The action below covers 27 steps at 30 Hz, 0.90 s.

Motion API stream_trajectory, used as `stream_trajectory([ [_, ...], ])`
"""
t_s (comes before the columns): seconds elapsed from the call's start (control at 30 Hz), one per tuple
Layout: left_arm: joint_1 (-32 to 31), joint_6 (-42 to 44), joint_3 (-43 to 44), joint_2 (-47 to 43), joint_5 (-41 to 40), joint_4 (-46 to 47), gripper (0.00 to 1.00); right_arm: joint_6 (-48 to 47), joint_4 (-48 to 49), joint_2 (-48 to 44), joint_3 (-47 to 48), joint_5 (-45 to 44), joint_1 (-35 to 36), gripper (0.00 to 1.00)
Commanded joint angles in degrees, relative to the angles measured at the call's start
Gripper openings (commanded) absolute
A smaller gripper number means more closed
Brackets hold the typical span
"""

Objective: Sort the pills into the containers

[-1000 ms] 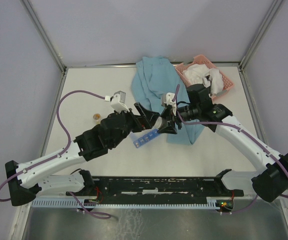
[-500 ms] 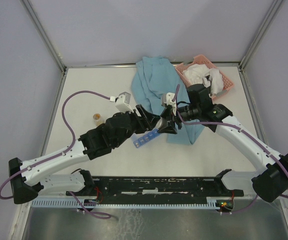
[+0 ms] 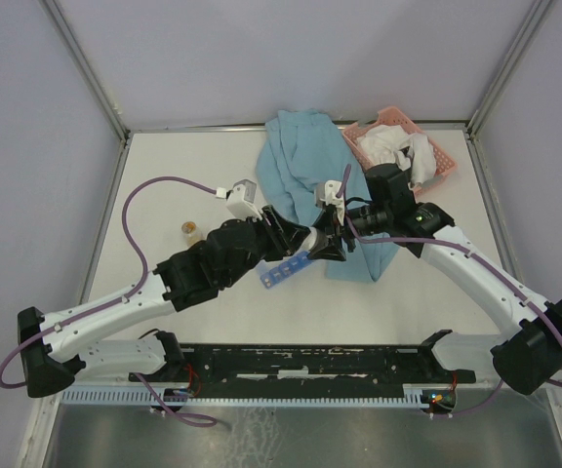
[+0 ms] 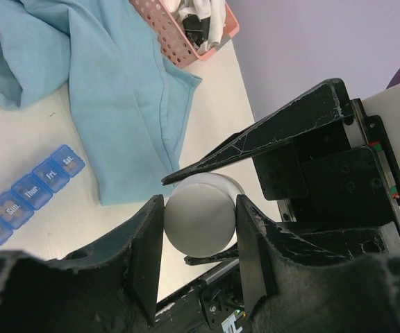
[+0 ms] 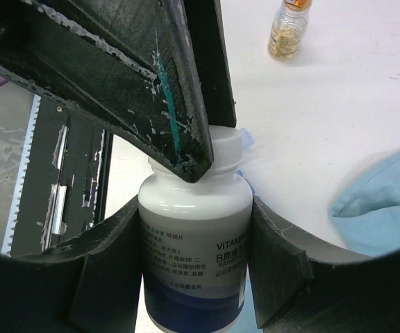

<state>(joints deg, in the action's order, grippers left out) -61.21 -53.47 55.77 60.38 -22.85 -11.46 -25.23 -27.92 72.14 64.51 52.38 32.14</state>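
My right gripper is shut on a white vitamin bottle with a blue band, held well above the table. My left gripper has both fingers against the bottle's white cap, shut on it. From above, the two grippers meet at the bottle mid-table. The containers, a blue organiser strip with day labels, lie on the table below the bottle. Tan pills show through one compartment of the strip.
A crumpled blue cloth lies behind the grippers, reaching under the right arm. At the back right stands a pink mesh basket with white items. A small amber vial stands on the table to the left.
My left gripper has moved a little right onto the bottle's top, and its fingers have drawn in from wide apart to the cap. The right arm holds still.
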Motion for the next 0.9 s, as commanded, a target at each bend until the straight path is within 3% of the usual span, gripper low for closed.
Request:
stream_trajectory([
  [0.0,-0.19,5.37,-1.17,-1.27,5.1,6.14,0.32,1.54,1.97,-0.83,2.94,2.48,0.18,0.09],
  [0.23,2.82,17.43,-8.34,-4.12,17.98,16.16,0.27,6.91,4.76,0.6,2.8,8.42,-0.16,0.09],
  [0.33,7.95,20.97,-11.13,-4.69,31.37,21.54,0.27,11.24,8.03,0.98,2.13,11.7,-0.46,0.09],
  [0.47,15.46,29.07,-14.26,-3.47,57.59,30.31,0.31,16.49,12.46,1.45,1.11,14.61,-0.45,0.09],
  [0.57,16.6,39.22,-10.85,-0.52,65.92,24.73,0.3,17.98,13.97,1.9,0.86,15.17,-0.43,0.09],
  [0.77,16.64,55.5,-8.09,-0.34,64.49,18.98,0.28,18.47,14.21,2.36,0.84,15.19,-0.42,0.09],
  [0.8,16.79,55.26,-8.73,-0.88,63.23,19.96,0.31,18.35,14.15,2.25,0.83,15.14,-0.47,0.09],
  [0.87,17.04,51.45,-10.27,-2.37,58.84,24.21,0.52,17.61,13.69,2.17,0.83,14.73,-0.46,0.09],
])
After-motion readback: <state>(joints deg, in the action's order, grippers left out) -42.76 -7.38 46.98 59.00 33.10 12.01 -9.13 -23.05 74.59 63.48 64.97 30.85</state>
